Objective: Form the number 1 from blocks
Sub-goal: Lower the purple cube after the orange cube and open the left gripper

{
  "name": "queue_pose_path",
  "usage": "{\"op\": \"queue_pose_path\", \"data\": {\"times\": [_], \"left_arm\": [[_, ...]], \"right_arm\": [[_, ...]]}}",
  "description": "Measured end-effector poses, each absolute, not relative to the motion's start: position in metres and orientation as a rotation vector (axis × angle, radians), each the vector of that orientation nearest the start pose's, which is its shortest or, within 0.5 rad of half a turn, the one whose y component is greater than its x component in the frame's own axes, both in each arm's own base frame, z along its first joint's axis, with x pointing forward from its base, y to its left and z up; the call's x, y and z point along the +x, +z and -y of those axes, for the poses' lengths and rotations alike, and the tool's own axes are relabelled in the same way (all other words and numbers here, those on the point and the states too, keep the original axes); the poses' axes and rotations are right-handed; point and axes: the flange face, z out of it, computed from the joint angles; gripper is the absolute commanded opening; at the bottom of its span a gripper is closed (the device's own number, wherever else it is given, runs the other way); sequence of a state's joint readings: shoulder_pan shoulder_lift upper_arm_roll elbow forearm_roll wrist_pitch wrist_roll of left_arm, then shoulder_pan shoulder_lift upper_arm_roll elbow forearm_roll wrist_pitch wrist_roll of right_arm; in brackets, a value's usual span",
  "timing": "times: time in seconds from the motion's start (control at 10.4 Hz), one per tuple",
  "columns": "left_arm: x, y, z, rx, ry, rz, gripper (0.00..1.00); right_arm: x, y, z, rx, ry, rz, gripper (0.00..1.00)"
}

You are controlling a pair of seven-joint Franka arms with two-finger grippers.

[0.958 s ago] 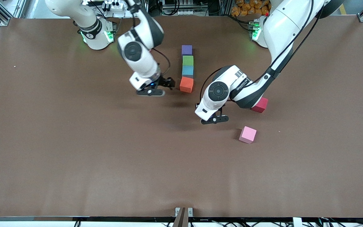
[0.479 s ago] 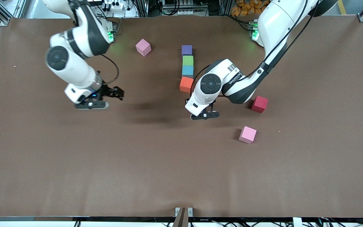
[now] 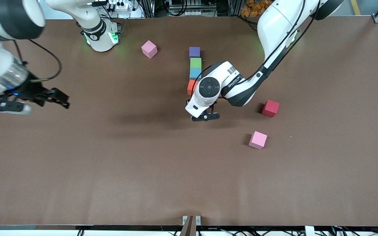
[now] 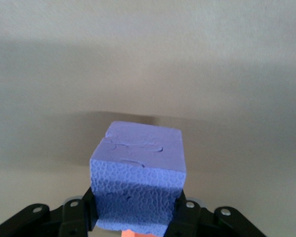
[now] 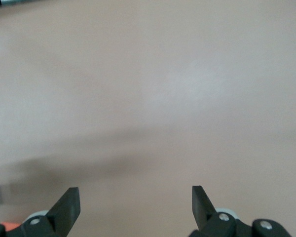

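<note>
- Find the left gripper over the table, just beside the orange block. Its jaws pinch the second purple block, which the left wrist view shows clamped between both fingers.
- Note the column of blocks on the table: the purple block lies farthest from the front camera, then the green block, then the light blue block, then the orange block nearest. Neighbouring blocks touch.
- The left arm partly covers the orange block in the front view.
- Find the right gripper over the right arm's end of the table. Its jaws stand spread with nothing between them.
- Three other cubes lie apart from the column: one pink cube toward the right arm's base, a second pink cube, and the red cube toward the left arm's end.
</note>
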State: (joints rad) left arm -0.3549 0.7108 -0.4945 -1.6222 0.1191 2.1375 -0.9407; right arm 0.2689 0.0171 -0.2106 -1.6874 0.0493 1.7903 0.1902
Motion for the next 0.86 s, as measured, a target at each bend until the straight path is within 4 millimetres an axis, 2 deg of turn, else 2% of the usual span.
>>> {"op": "queue_pose_path", "data": {"times": [0.1, 0.38, 0.57, 0.86], "left_arm": [[0.476, 0.232, 0.482, -3.164, 0.392, 0.155, 0.00], [0.462, 0.215, 0.497, -3.144, 0.411, 0.112, 0.00], [0.455, 0.204, 0.501, -3.132, 0.433, 0.098, 0.00], [0.454, 0.204, 0.502, -3.132, 0.433, 0.095, 0.00]], "right_arm": [[0.574, 0.596, -0.025, -3.075, -0.126, -0.234, 1.00], [0.571, 0.645, -0.011, -3.071, -0.188, -0.261, 1.00], [0.570, 0.656, -0.008, -3.087, -0.217, -0.253, 1.00], [0.571, 0.658, -0.006, -3.098, -0.224, -0.233, 1.00]]}}
